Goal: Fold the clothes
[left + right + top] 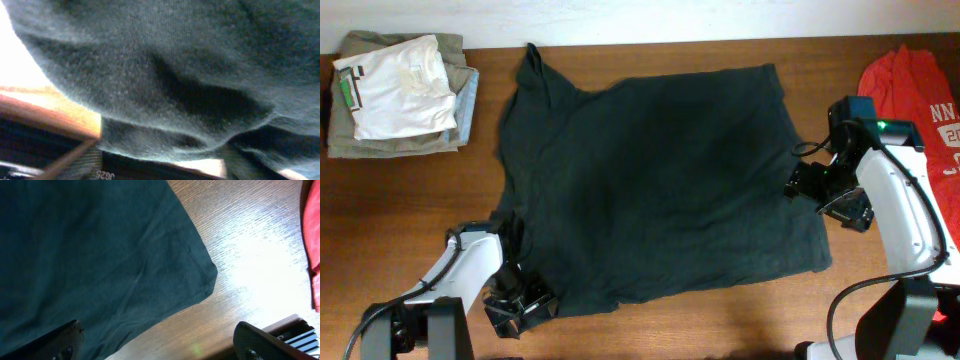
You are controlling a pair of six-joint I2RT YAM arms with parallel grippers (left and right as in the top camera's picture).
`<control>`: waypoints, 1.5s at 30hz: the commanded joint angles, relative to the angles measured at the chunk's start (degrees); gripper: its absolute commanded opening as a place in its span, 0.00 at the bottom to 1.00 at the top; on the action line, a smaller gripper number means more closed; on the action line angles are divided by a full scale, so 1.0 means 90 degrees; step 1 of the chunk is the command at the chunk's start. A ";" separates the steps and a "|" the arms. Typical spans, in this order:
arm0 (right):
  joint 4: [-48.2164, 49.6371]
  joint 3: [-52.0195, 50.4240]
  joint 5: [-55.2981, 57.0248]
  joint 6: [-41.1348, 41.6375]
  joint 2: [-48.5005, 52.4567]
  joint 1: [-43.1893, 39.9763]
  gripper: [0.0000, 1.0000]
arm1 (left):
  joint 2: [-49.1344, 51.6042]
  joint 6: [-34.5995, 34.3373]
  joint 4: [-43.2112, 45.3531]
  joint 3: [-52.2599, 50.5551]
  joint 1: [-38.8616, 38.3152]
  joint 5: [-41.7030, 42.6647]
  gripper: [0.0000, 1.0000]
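The black T-shirt lies spread flat on the wooden table, plain dark side up. My left gripper is at the shirt's front-left corner. In the left wrist view dark fabric fills the frame and bunches over the jaws, which are still closing on it. My right gripper is at the shirt's right edge. In the right wrist view it is open and empty, well above the shirt's hem corner. The red white-printed T-shirt lies crumpled at the far right and also shows in the right wrist view.
A stack of folded clothes, white on top of beige and blue, sits at the back left corner. The table's front edge runs just below the left gripper.
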 commanded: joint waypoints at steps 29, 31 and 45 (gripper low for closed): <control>0.1664 -0.2837 -0.0294 0.1231 -0.0729 -0.1401 0.04 | -0.0899 -0.0017 -0.0682 0.0374 0.0005 0.0117 0.01; 0.1394 -0.2671 -0.0253 0.1229 -0.1309 -0.1401 0.04 | -0.1656 -0.0017 -0.1071 0.0789 0.0005 0.0117 0.01; 0.5110 -0.2671 -0.1042 0.1222 -0.0685 -0.0913 0.04 | -0.0940 -0.0085 0.3937 0.1333 0.0017 -0.0976 0.01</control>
